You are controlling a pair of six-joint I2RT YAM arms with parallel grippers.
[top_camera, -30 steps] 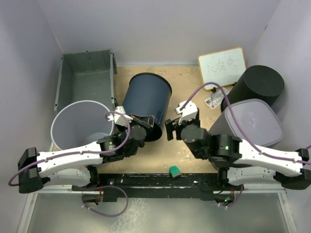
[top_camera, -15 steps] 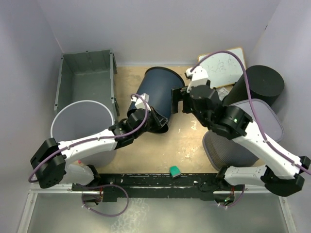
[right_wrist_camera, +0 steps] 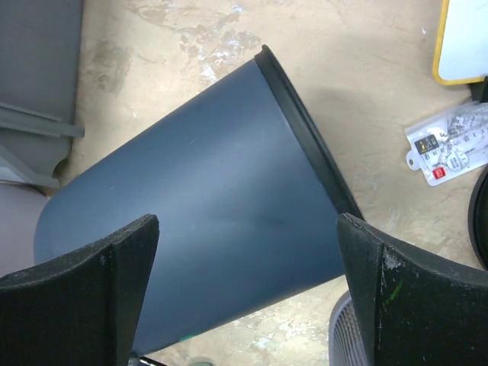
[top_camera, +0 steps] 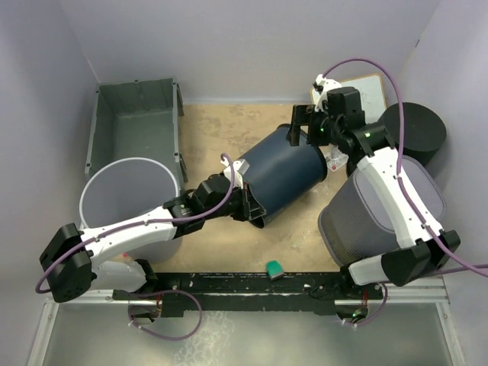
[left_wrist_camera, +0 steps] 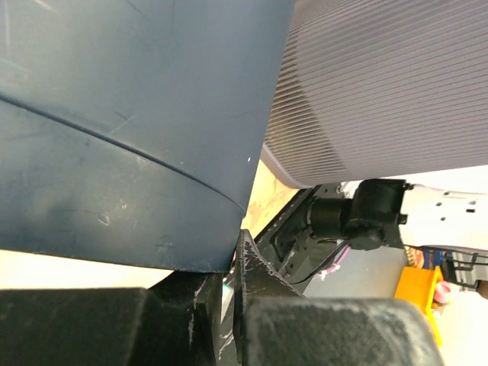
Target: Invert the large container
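Note:
A dark grey rectangular crate stands open side up at the far left against the wall; its corner shows in the right wrist view [right_wrist_camera: 38, 61]. Neither gripper touches the crate. My left gripper [top_camera: 252, 210] is shut on the edge of the large container, a navy blue round bin [top_camera: 282, 171], which lies tipped on its side mid-table. In the left wrist view the bin [left_wrist_camera: 114, 114] fills the frame above the gripper [left_wrist_camera: 229, 255]. My right gripper [top_camera: 303, 128] is open and empty, hovering above the bin [right_wrist_camera: 213, 221], fingers wide apart [right_wrist_camera: 248, 221].
A light grey round bin [top_camera: 126, 198] stands in front of the crate. A grey mesh basket [top_camera: 381, 213] and a black cylinder [top_camera: 408, 133] stand at the right. A whiteboard [top_camera: 370, 84], a small tag [top_camera: 335, 160] and a green block [top_camera: 273, 268] lie about.
The left gripper has dragged the navy bin rightward and turned it round. The right arm has swung from the near middle to the far side, above the bin.

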